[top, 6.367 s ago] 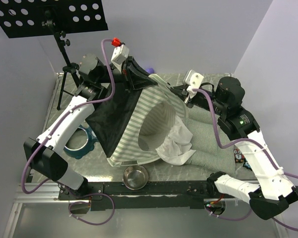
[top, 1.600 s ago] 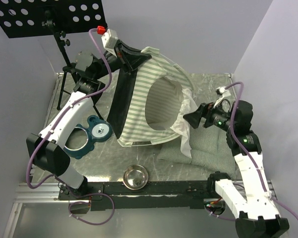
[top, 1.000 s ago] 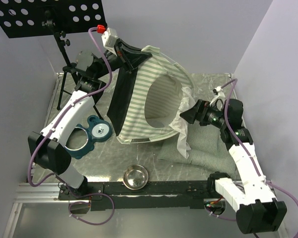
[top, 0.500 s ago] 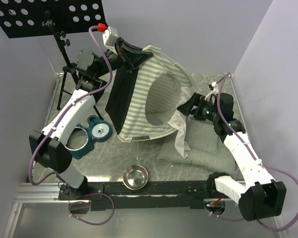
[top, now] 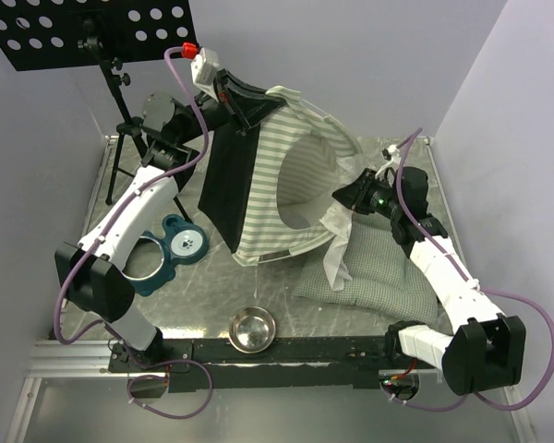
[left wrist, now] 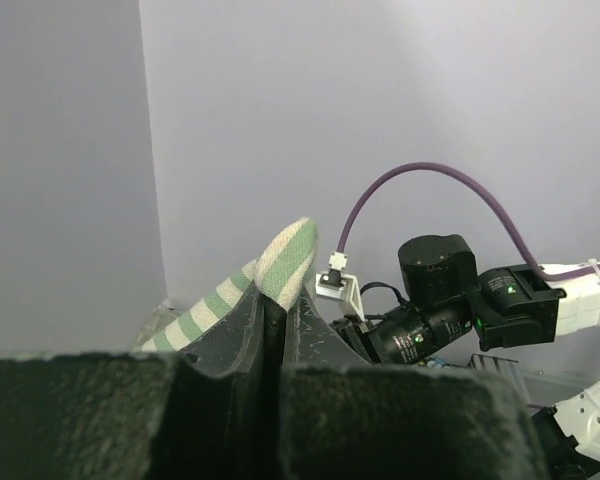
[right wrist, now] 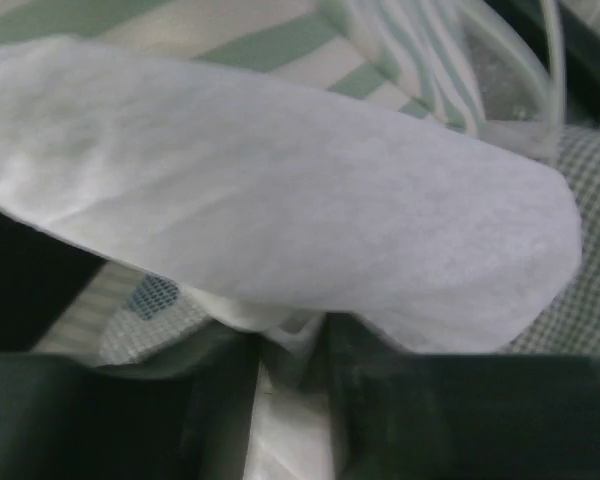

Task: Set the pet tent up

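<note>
Nearest: steel bowl [top: 252, 329], well short of all fingers. Next: checked cushion mat [top: 379, 268], flat, just beside right gripper [top: 343, 198], closed on white mesh panel [top: 335, 245]. Farthest: left gripper [top: 258, 103], clamped on striped top of pet tent [top: 268, 198], draped below its fingers.

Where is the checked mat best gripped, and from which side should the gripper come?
Likely the near edge of the mat, approached low from the near side. The mat lies flat and soft, so only an edge offers a pinch. That edge is bare; the mesh flap of the tent drapes over its left part farther back, and the right arm hangs above its right part.
</note>
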